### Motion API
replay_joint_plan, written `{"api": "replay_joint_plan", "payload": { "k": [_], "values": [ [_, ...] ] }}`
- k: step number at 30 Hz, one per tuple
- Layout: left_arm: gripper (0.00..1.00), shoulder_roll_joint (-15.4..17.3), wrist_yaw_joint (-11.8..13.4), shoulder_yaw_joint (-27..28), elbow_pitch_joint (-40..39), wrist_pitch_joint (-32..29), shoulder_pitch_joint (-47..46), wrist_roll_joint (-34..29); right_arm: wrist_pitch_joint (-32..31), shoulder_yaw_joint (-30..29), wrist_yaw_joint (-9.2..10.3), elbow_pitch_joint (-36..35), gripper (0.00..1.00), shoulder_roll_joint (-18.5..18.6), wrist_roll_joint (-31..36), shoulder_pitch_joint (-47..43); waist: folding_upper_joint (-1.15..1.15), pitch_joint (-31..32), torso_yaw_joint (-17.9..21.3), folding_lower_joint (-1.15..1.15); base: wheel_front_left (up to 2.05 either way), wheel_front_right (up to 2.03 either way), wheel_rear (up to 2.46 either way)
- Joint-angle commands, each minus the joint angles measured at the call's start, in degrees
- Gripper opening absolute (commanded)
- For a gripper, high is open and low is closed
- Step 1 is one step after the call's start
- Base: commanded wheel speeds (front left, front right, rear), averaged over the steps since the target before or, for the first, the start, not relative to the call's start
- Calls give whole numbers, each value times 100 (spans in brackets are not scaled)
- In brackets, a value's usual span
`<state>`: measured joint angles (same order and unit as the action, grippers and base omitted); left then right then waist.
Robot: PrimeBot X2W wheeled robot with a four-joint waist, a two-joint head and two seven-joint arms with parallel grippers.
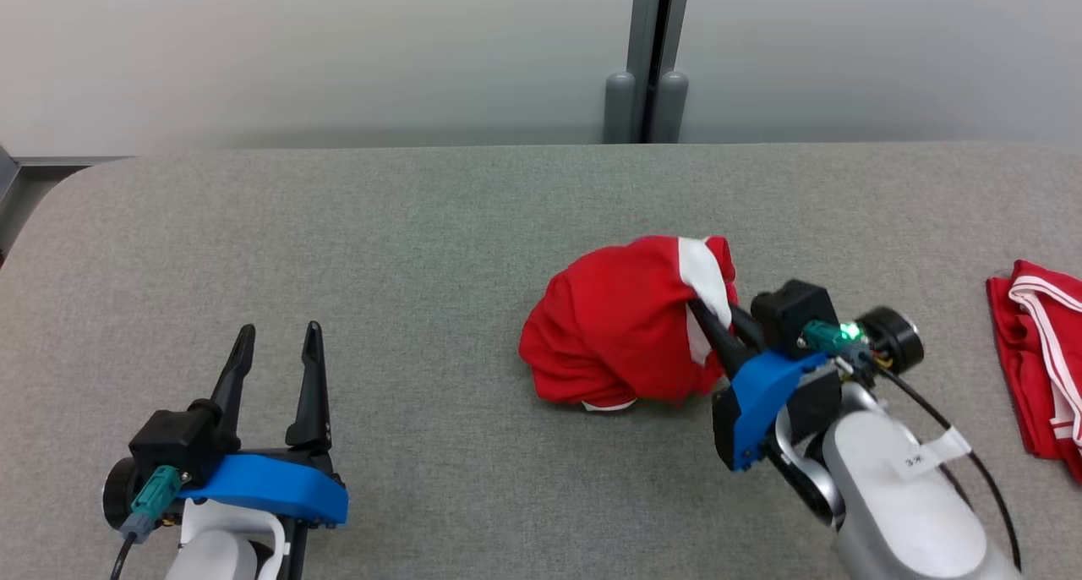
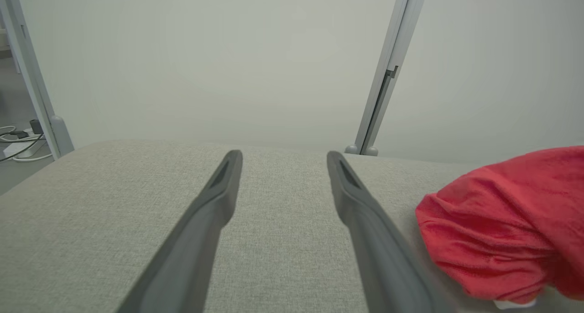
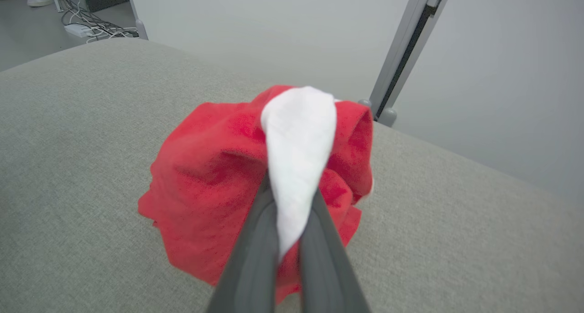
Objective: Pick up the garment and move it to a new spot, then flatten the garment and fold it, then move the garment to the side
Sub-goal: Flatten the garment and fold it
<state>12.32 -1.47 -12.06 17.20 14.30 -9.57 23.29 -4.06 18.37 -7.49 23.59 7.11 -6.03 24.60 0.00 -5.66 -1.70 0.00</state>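
Note:
A crumpled red garment (image 1: pixel 621 322) with a white band lies bunched on the grey table (image 1: pixel 423 225), right of centre. My right gripper (image 1: pixel 706 318) reaches into its right side, shut on the white band. In the right wrist view the two fingers pinch the white fabric of the garment (image 3: pixel 299 167) between them at the right gripper (image 3: pixel 289 199). My left gripper (image 1: pixel 279 339) stands open over bare table at the lower left, well apart from the cloth. In the left wrist view the left gripper (image 2: pixel 283 160) holds nothing, and the garment (image 2: pixel 506 221) lies to its right.
A second red cloth with white stripes (image 1: pixel 1044 364) lies at the table's right edge. A grey post (image 1: pixel 647 64) stands behind the far edge against a pale wall. Cables (image 3: pixel 91 28) lie on the floor beyond the table's left end.

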Motion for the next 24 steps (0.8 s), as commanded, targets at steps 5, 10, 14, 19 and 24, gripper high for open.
{"api": "replay_joint_plan", "payload": {
  "k": [5, 10, 14, 19, 24],
  "values": [
    [100, -32, 29, -29, -14, 40, -47, 24, 0, 907, -2, -560, 0, 442, -224, 748, 0, -4, -50, 0, 0, 0, 0],
    [100, -80, 27, -52, 14, 49, -20, 29, 173, 1955, 0, -1040, 0, 731, -798, 1635, 0, -19, -87, 0, 0, 0, 0],
    [100, -100, 28, -64, 10, 63, 5, 25, 319, 2384, 0, -1357, 0, 1012, -1286, 2164, 0, -24, -129, 0, 0, 0, 0],
    [100, -98, 10, -53, 14, 75, 20, 28, 106, 2367, 0, -1545, 0, 1527, -1711, 2138, 0, -33, -171, 0, 0, 0, 0],
    [100, -86, 3, -45, -5, 85, -5, 24, -293, 2127, -1, -1130, 0, 2032, -2049, 1650, 0, -105, -181, 0, 0, 0, 0]
  ]
}}
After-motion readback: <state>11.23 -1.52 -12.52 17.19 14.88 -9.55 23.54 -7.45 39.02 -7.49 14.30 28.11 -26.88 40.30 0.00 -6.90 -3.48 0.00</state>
